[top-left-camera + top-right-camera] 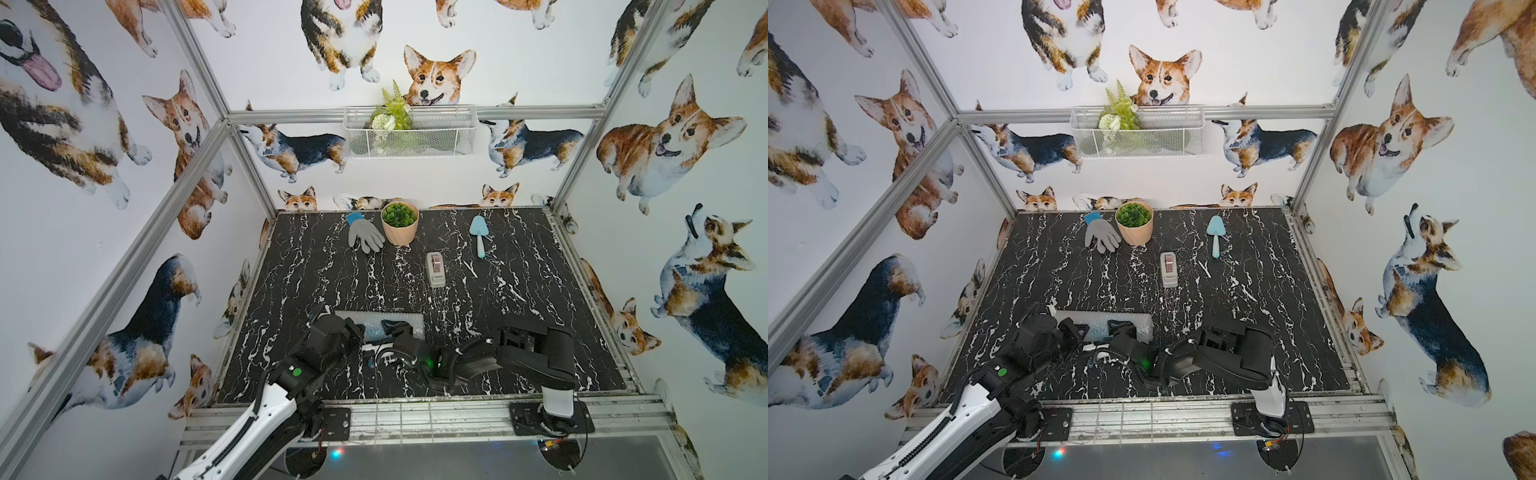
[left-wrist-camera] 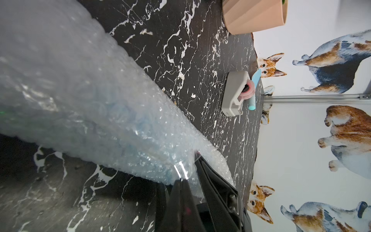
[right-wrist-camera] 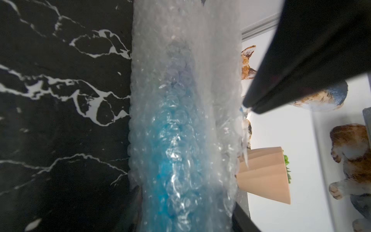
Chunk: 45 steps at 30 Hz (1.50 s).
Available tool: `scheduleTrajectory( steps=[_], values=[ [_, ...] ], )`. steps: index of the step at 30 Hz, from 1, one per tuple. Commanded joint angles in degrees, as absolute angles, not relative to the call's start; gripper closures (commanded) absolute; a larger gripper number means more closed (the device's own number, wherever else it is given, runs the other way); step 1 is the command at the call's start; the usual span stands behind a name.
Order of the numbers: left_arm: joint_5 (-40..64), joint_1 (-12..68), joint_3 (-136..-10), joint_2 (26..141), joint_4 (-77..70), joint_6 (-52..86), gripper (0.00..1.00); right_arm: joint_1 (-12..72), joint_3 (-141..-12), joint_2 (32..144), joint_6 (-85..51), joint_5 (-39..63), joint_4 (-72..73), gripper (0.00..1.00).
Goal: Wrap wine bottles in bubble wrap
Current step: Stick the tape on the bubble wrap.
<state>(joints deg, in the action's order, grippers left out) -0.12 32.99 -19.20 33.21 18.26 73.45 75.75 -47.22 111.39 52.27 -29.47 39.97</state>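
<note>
One wine bottle [image 3: 170,160] lies on the black marbled surface [image 1: 498,332], rolled up inside the bubble wrap [image 1: 409,322]. Its blue shows clearly through the bubbled layers in the right wrist view. The bundle sits well in front of the peach plant pot [image 1: 400,235], on the arms' side of the surface and slightly to the pot's left.

The left claw [image 2: 181,179] is closed. In the left wrist view its tips pinch a clear edge of the bubble wrap at one end of the roll. The right claw [image 1: 395,328] is at the roll too, with its jaws apart. Its fingers stand on either side of the roll, and it clamps nothing.

A grey glove [image 1: 365,237] lies just beside the pot on its left; whether they touch I cannot tell. A light-blue trowel [image 1: 478,235] lies well to the pot's right. A grey tape dispenser [image 1: 436,270] stands in front of the pot and slightly right, between pot and bundle.
</note>
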Motion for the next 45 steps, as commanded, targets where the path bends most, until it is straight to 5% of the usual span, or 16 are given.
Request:
scheduleTrajectory(
  steps=[1, 13, 32, 45],
  values=[
    [-0.94, 33.05, -18.96, 33.22, 17.67, 73.02, 1.00, 75.89, -47.12, 111.19, 53.04, -29.27, 41.85, 0.38],
    [0.11, 33.05, -18.63, 34.20, 16.07, 73.13, 1.00, 75.85, -47.27, 110.70, 52.10, -28.42, 42.35, 0.21],
    [1.55, 33.05, -18.91, 36.36, 14.78, 72.59, 1.00, 75.54, -49.14, 110.28, 50.40, -29.32, 43.58, 0.13],
    [1.73, 33.05, -18.95, 36.52, 14.31, 72.30, 1.00, 71.65, -47.51, 101.97, 35.78, -13.00, 34.89, 0.01]
  ],
)
